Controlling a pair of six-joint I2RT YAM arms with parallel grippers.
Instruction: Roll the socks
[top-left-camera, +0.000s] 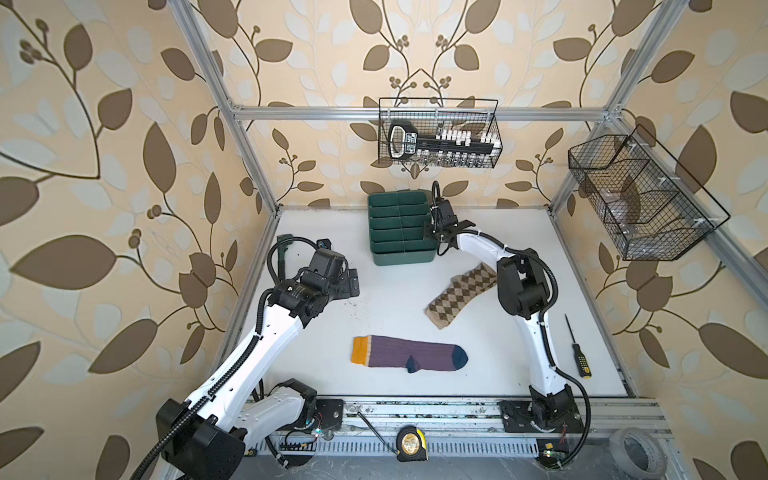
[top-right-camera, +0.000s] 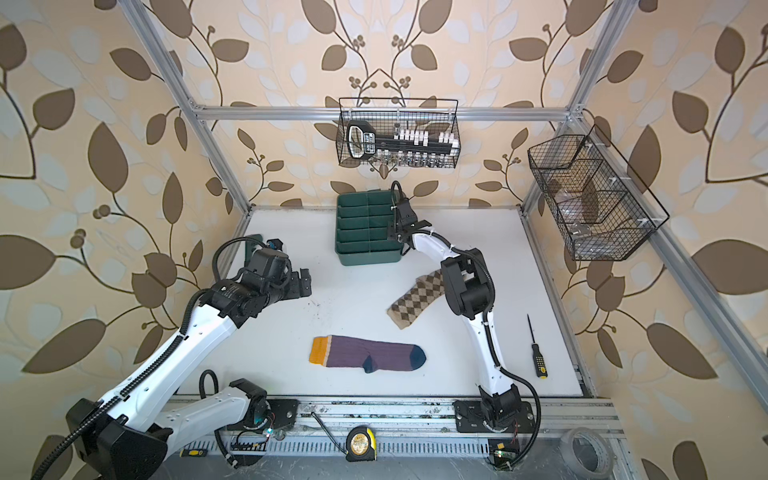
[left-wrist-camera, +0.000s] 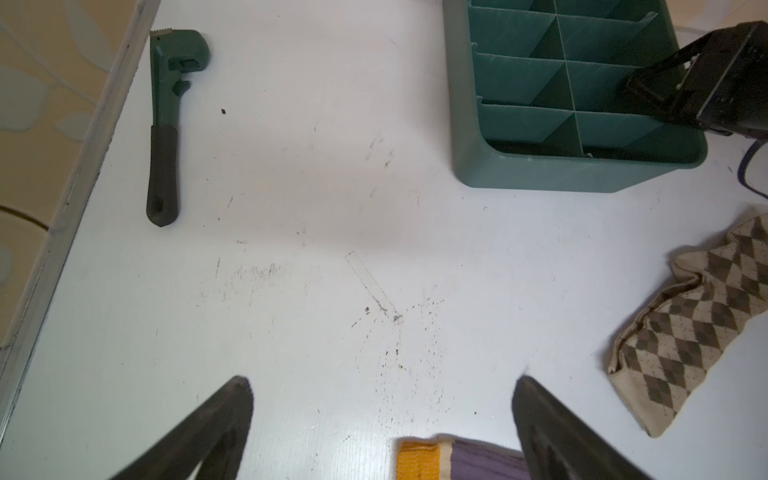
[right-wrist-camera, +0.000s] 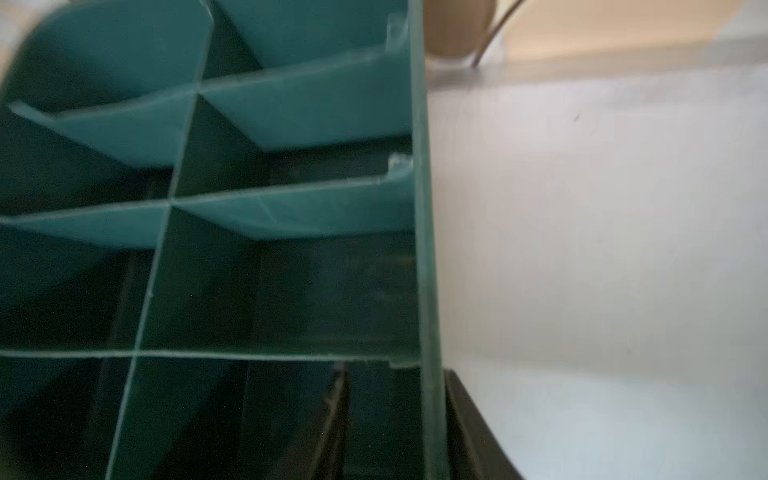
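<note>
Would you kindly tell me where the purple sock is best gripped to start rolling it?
Probably the mustard cuff, pinched from above: the purple sock lies flat on the table, so its edges offer no side hold, and the cuff end lies nearest the open left gripper.

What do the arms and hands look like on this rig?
Same build: left arm and right arm have white curved shells, black joint housings, black corrugated cable conduit alongside. The left hand and right hand are black, two tapered wedge fingers each.
</note>
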